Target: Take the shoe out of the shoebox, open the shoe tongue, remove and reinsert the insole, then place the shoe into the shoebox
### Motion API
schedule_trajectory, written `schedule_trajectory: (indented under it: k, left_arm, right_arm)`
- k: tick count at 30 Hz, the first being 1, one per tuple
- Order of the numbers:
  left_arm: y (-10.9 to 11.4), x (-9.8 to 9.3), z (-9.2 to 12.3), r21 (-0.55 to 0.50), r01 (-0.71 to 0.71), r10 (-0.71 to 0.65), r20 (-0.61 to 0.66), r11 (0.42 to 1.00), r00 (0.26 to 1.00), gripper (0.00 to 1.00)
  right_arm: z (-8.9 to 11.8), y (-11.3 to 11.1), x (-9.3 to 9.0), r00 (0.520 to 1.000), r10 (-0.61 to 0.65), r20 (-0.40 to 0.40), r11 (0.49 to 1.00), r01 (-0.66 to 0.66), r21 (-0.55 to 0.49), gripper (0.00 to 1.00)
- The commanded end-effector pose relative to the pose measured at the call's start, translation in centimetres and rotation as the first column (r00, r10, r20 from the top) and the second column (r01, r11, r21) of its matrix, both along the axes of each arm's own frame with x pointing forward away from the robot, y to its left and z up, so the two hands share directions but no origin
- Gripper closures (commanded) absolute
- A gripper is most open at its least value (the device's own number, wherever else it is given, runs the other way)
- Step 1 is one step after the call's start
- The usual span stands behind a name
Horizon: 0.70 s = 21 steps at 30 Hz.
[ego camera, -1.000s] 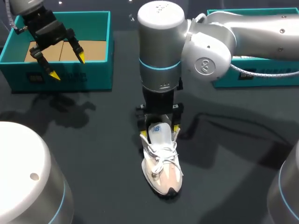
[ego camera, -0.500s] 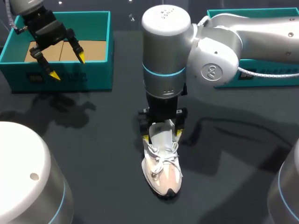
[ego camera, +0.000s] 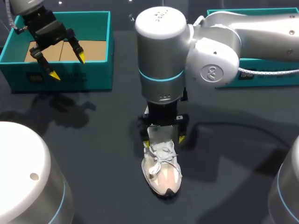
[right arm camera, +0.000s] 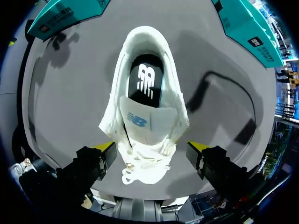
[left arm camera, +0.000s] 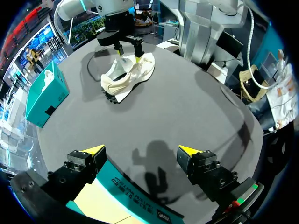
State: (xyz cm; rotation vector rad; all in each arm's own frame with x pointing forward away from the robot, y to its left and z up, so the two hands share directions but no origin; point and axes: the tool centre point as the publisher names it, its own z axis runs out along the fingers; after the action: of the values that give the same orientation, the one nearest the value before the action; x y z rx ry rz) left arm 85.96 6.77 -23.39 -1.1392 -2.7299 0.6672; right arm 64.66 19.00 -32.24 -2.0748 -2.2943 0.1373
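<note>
A white sneaker (ego camera: 161,169) stands on the dark table, toe toward me. My right gripper (ego camera: 163,138) hangs straight down over its laces, open, with one yellow tip on each side of the shoe. In the right wrist view the gripper (right arm camera: 149,147) straddles the shoe (right arm camera: 142,107) at the laces; the tongue (right arm camera: 139,119) stands up and a black insole (right arm camera: 148,81) shows in the opening behind it. My left gripper (ego camera: 68,66) is open and empty above the teal shoebox (ego camera: 70,80) at the far left. The left wrist view shows that gripper (left arm camera: 140,150) over the box's wall (left arm camera: 140,207), with the shoe (left arm camera: 126,74) far ahead.
A second teal box (ego camera: 261,74) lies at the back right, partly behind my right arm, and also shows as the teal box (left arm camera: 44,95) in the left wrist view. The right arm's thick wrist (ego camera: 161,56) hides the shoe's heel from above.
My right gripper has slid from the shoe's heel opening toward the toe and now covers part of the tongue. The left arm has not moved.
</note>
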Motion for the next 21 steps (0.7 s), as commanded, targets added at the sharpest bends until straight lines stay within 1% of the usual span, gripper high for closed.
schedule_trajectory:
  k: [1,3,5,6,8,12,13,17,20,21]
  left_arm:
    - [0.1,-0.1,0.0,0.002,0.001,-0.001,0.002,1.000,1.000,0.00]
    - [0.1,-0.1,0.0,0.002,0.001,-0.001,0.002,1.000,1.000,0.00]
    - [0.1,-0.1,0.0,0.002,0.001,-0.001,0.002,1.000,1.000,0.00]
    - [0.1,-0.1,0.0,0.002,0.001,-0.001,0.002,1.000,1.000,0.00]
    - [0.1,-0.1,0.0,0.002,0.001,-0.001,0.002,1.000,1.000,0.00]
    - [0.1,-0.1,0.0,0.002,0.001,-0.001,0.002,1.000,1.000,0.00]
    - [0.1,-0.1,0.0,0.002,0.001,-0.001,0.002,1.000,1.000,0.00]
    - [0.1,-0.1,0.0,0.002,0.001,-0.001,0.002,1.000,1.000,0.00]
    - [0.1,-0.1,0.0,0.002,0.001,-0.001,0.002,1.000,1.000,0.00]
    - [0.1,-0.1,0.0,0.002,0.001,-0.001,0.002,1.000,1.000,0.00]
  right_arm:
    - [0.8,0.1,-1.7,1.000,-0.023,0.012,1.000,0.023,-0.016,0.00]
    - [1.1,0.0,-2.4,0.999,-0.033,0.019,0.999,0.033,-0.017,0.01]
    - [1.4,0.1,-3.0,0.999,-0.043,0.026,0.999,0.044,-0.021,0.16]
    - [1.6,0.1,-3.2,0.999,-0.047,0.028,0.999,0.047,-0.025,0.29]
    - [2.0,0.3,-3.6,0.998,-0.053,0.033,0.998,0.054,-0.037,0.46]
    - [2.6,0.5,-4.0,0.997,-0.056,0.051,0.997,0.059,-0.054,0.63]
    - [2.7,0.6,-3.9,0.997,-0.052,0.054,0.997,0.055,-0.056,0.66]
    - [2.7,0.8,-3.3,0.997,-0.036,0.067,0.997,0.040,-0.065,0.71]
    - [2.7,0.7,-2.7,0.996,-0.020,0.082,0.997,0.026,-0.075,0.73]
    - [2.6,0.7,-2.4,0.996,-0.013,0.087,0.997,0.020,-0.077,0.73]
